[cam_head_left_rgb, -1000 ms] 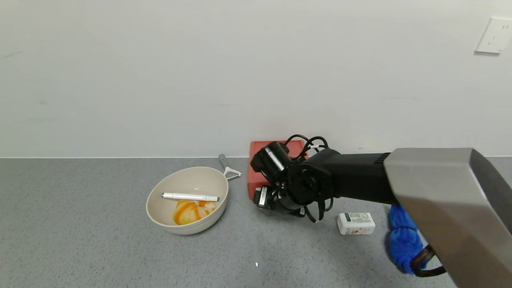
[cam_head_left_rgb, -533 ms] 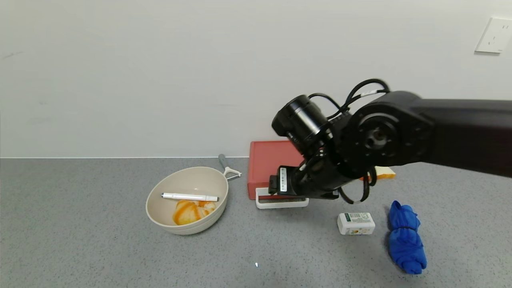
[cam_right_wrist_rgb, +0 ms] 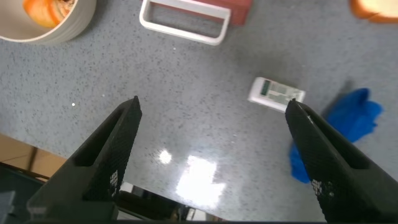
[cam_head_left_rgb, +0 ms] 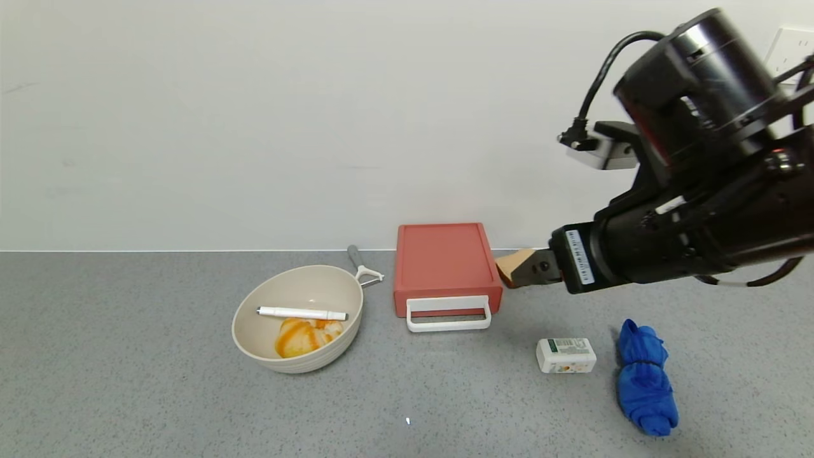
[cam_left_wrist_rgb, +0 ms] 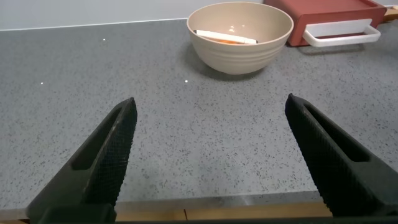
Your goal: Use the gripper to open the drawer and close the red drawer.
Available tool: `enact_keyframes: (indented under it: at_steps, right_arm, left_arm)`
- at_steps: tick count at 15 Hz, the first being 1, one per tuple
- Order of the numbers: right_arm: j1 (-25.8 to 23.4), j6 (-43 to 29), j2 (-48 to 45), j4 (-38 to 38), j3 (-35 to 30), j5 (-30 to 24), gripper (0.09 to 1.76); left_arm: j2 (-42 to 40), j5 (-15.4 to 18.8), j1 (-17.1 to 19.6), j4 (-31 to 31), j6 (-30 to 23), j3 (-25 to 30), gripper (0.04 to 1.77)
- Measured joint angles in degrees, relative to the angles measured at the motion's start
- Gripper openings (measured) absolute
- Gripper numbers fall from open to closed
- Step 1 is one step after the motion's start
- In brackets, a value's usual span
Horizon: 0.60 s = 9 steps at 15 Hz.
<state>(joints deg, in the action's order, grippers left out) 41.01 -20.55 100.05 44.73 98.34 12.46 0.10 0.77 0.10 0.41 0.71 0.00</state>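
Brick-red plastic marks the flat rectangular drawer box [cam_head_left_rgb: 446, 266], which sits on the speckled grey countertop [cam_head_left_rgb: 159, 381] against the white wall [cam_head_left_rgb: 254, 114], its front flush and its white loop handle [cam_head_left_rgb: 449, 314] lying on the counter in front of it. The right gripper [cam_right_wrist_rgb: 214, 158], a black end-effector with a cylindrical camera part and a white barcode label, hangs high above the counter to the right of the drawer, well clear of it; its wrist view shows the two fingers [cam_right_wrist_rgb: 112, 155] spread wide with nothing between them. Just left of the drawer stands a round beige bowl [cam_head_left_rgb: 297, 318] holding a white pen [cam_head_left_rgb: 302, 313] and an orange-and-white item [cam_head_left_rgb: 305, 336], with a grey-handled peeler [cam_head_left_rgb: 362, 265] behind its rim. A small white carton [cam_head_left_rgb: 566, 355] and a bundled blue cloth [cam_head_left_rgb: 645, 378] lie on the counter in front of and to the right of the drawer. The left gripper [cam_left_wrist_rgb: 211, 155] is well above the counter, well apart from the bowl and drawer, its fingers likewise parted and empty.
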Motion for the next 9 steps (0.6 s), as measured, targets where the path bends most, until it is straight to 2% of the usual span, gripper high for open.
enact_keyframes:
  at_steps: [9]
  right_arm:
    - [-2.1,6.64,-26.01,-8.13,-19.81,0.05,1.71]
  left_arm:
    - [0.0,0.0,-0.05,0.02,-0.02,0.0,1.72]
